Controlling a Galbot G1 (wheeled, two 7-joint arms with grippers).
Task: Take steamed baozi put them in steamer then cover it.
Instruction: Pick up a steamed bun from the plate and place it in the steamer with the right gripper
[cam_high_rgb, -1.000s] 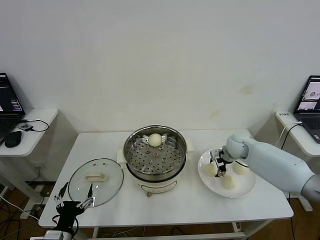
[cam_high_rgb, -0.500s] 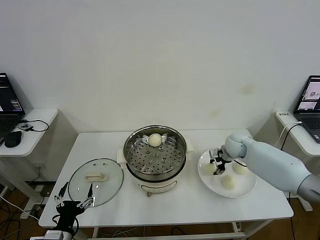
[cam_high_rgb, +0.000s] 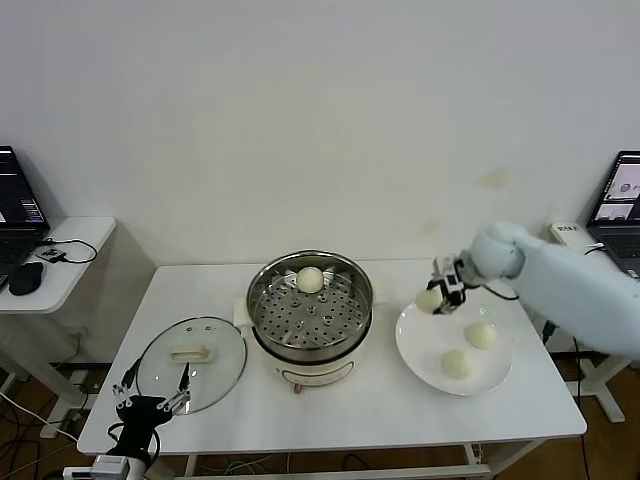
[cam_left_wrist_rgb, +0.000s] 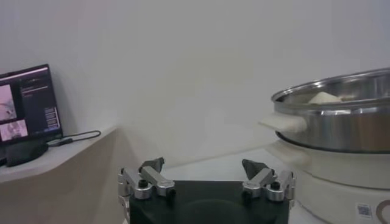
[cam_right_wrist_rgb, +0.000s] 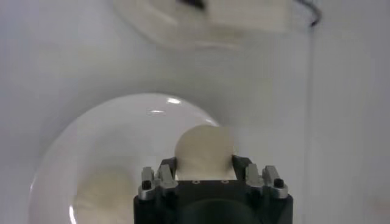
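Right tool (cam_high_rgb: 441, 293): clamped on a baozi (cam_high_rgb: 430, 299), lifted above the plate (cam_high_rgb: 425, 350).
Baozi feel: likely soft, light; grip its sides gently.
Left tool (cam_high_rgb: 148, 405): spread, idle by the desk edge.

Left claw (cam_left_wrist_rgb: 205, 178) open, steamer (cam_left_wrist_rgb: 338, 115) just beyond, laptop (cam_left_wrist_rgb: 25, 109) on side desk (cam_left_wrist_rgb: 58, 153)

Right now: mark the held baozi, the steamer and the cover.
held baozi (cam_high_rgb: 430, 298), head view, its cream top.
steamer (cam_high_rgb: 262, 281), head view, left steel rim.
cover (cam_high_rgb: 187, 353), head view, central handle.
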